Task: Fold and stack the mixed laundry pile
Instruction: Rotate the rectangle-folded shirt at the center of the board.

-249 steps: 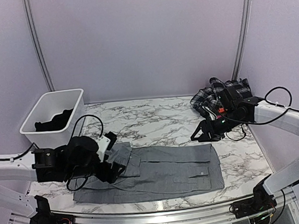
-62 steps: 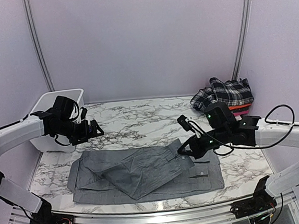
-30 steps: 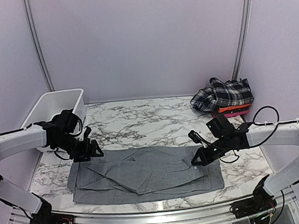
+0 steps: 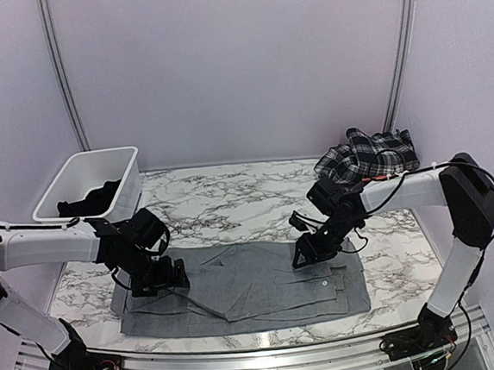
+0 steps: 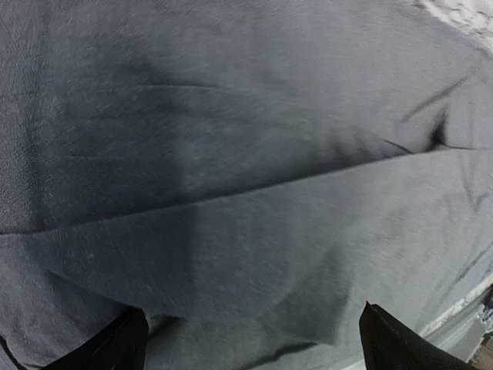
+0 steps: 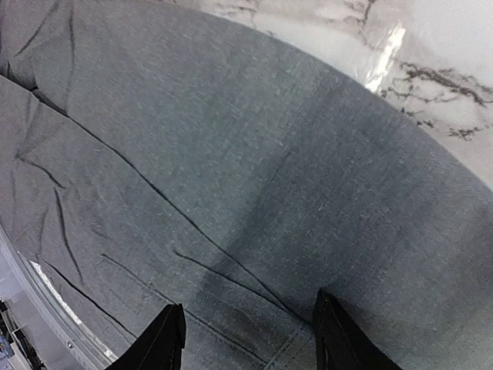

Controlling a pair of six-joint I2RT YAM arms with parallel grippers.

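The grey trousers (image 4: 247,284) lie folded lengthwise across the near half of the marble table (image 4: 231,199). My left gripper (image 4: 158,278) hovers over their left end, open, with only grey cloth (image 5: 254,193) below and nothing between the fingertips (image 5: 389,347). My right gripper (image 4: 309,249) hangs over the trousers' right part, jaws apart, grey cloth (image 6: 254,200) under the fingertips (image 6: 166,339) and nothing held. A black-and-white plaid piece (image 4: 368,159) sits on a red-pink piece (image 4: 385,177) at the back right. A black cloth (image 4: 88,201) lies in the basket.
A white plastic basket (image 4: 88,195) stands at the back left of the table. The metal rail (image 4: 245,358) runs along the near edge. Pale lavender walls close the back and sides.
The left gripper has opened a little more; the right one is still part open. The left one moved down over the left end; the right one pulled back left over the cloth. The trousers lie flatter.
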